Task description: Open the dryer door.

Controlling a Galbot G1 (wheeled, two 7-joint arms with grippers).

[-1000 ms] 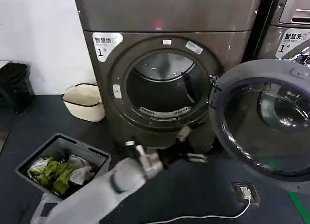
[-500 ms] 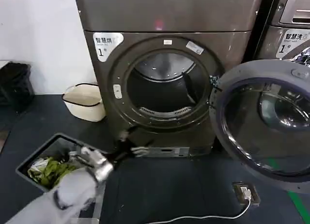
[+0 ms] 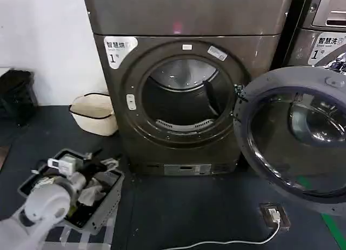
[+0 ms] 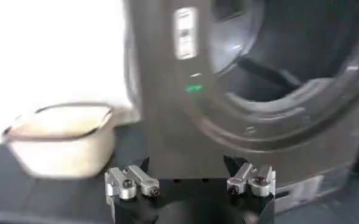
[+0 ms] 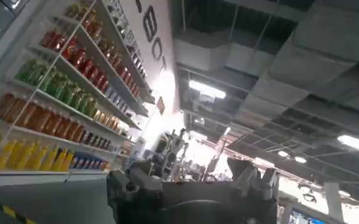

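The dark bronze-grey dryer (image 3: 184, 17) stands straight ahead with its drum opening (image 3: 184, 98) uncovered. The dryer door (image 3: 294, 133) is swung wide to the right, its grey back face and dark glass turned toward me. My left gripper (image 3: 106, 156) is low at the left, over a laundry basket and well apart from the door. In the left wrist view the left gripper (image 4: 186, 173) is open and holds nothing, facing the dryer's front (image 4: 167, 91). My right gripper (image 5: 194, 176) points up toward shelves and a ceiling, open and holding nothing.
A grey laundry basket (image 3: 108, 198) with clothes sits on the floor at lower left. A cream tub (image 3: 94, 113) stands beside the dryer. A lighter silver machine (image 3: 324, 39) is behind the open door. A floor socket (image 3: 273, 213) with a white cable lies at lower right.
My left arm has drawn back from in front of the dryer to the lower left, ending above the basket. The door has stayed swung open.
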